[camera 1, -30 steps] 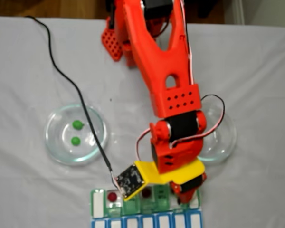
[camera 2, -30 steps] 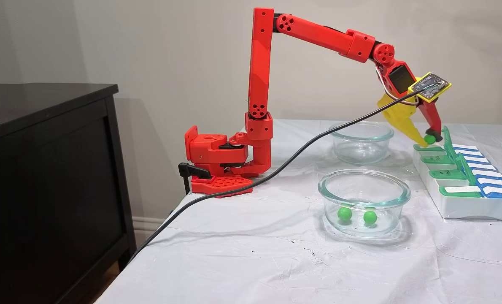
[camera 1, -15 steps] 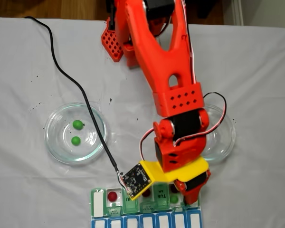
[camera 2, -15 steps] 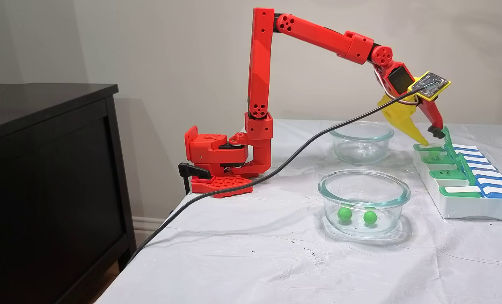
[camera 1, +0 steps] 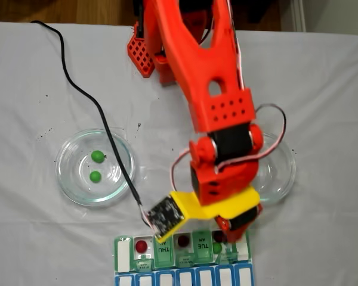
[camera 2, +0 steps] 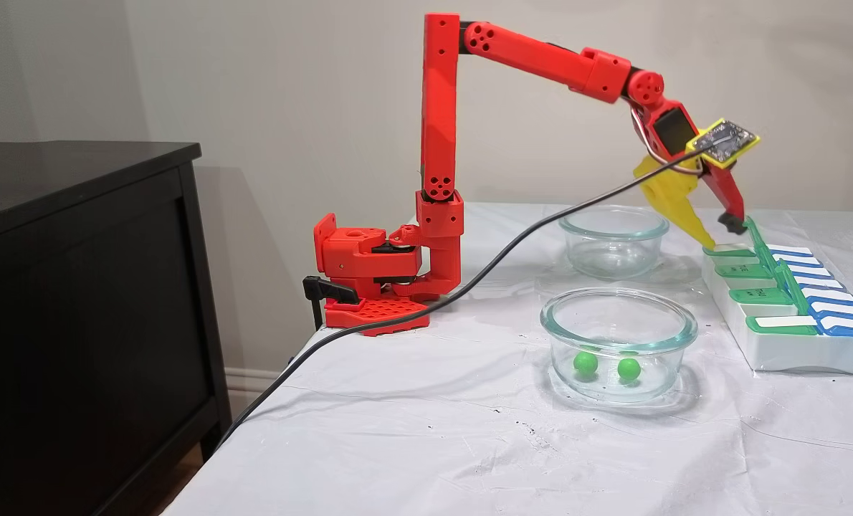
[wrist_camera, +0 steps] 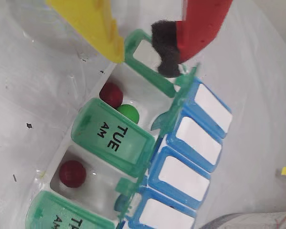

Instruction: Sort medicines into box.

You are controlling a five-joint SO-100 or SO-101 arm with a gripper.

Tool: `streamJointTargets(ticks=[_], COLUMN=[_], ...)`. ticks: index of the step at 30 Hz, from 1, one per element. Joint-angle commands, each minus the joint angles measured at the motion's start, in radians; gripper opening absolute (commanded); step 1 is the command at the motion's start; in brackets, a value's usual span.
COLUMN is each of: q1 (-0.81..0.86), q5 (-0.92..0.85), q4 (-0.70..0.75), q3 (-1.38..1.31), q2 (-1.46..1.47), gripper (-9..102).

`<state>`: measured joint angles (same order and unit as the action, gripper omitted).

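My gripper [wrist_camera: 140, 50] hangs open just above the far end of the box [wrist_camera: 112, 136], its yellow finger and black-padded red finger apart with nothing between them. Below the gripper, one open compartment holds a green medicine [wrist_camera: 128, 112] beside a dark red one [wrist_camera: 111, 94]. Another red medicine [wrist_camera: 72, 173] lies in the compartment past the TUE lid. In the fixed view from above, a red ball [camera 1: 141, 245] sits further left in the box [camera 1: 122, 256]. Two green medicines [camera 2: 585, 362] [camera 2: 628, 368] rest in the near glass dish [camera 2: 616, 315]. The side view shows the gripper [camera 2: 722, 235] over the box [camera 2: 785, 351].
A second glass dish [camera 2: 614, 240] stands behind the first, near the arm, with nothing visible inside. A black cable [camera 2: 469, 283] runs from the wrist across the white cloth and off the table's edge. A dark cabinet [camera 2: 75, 301] stands beside the table.
One second ago the gripper held a green ball over the box. It opened, the ball dropped into the compartment with a red one, and the gripper has risen slightly.
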<state>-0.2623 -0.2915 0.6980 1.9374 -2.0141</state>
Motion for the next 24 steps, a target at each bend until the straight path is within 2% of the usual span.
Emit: streamJointTargets(ticks=[1,4,8,11,13,18,24], q1=[-0.006,0.015,0.097,0.166,0.219,0.341,0.437], q5=[-0.130,-0.210,-0.304,-0.397,-0.416,-0.448,-0.483], q4=[0.216,0.457,0.548,0.724,0.782,0.769,0.676], q3=[-0.064,-0.221,-0.256,-0.377,-0.433,-0.419,-0.342], q2=[-0.250,-0.160,-0.170,-0.080,-0.029,0.008,0.025], gripper=[0,0,0,0,0,0,0])
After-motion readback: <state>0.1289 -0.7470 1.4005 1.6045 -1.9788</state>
